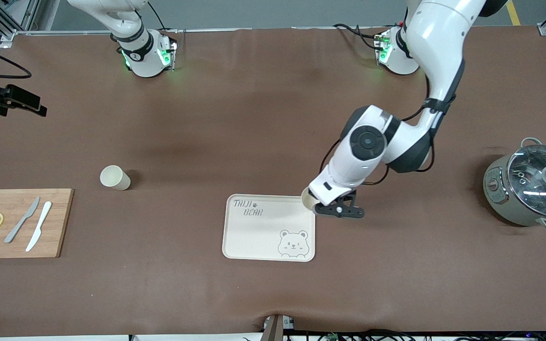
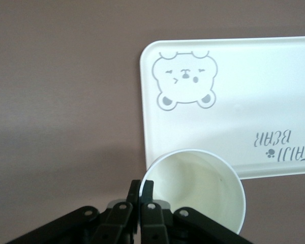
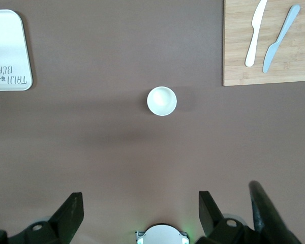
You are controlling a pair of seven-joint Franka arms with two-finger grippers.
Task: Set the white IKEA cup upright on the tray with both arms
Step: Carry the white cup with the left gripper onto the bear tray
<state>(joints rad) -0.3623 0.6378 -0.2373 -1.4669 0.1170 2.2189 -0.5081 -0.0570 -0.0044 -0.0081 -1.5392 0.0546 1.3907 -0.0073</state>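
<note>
A white cup (image 1: pixel 307 199) hangs mouth-up over the corner of the cream tray (image 1: pixel 254 232) beside the "TAIJI BEAR" lettering. My left gripper (image 1: pixel 319 206) is shut on its rim. In the left wrist view the two fingers (image 2: pixel 148 189) pinch the wall of the cup (image 2: pixel 203 185), one inside and one outside, with the tray (image 2: pixel 234 107) below. A second white cup (image 1: pixel 114 177) stands upright on the table toward the right arm's end. It also shows in the right wrist view, where this cup (image 3: pixel 161 100) lies below my open, empty right gripper (image 3: pixel 141 203).
A wooden cutting board (image 1: pixel 55 222) with two knives and lemon slices lies at the right arm's end. A grey pot with a glass lid (image 1: pixel 531 187) stands at the left arm's end. My black right gripper (image 1: pixel 12 99) juts over the table edge.
</note>
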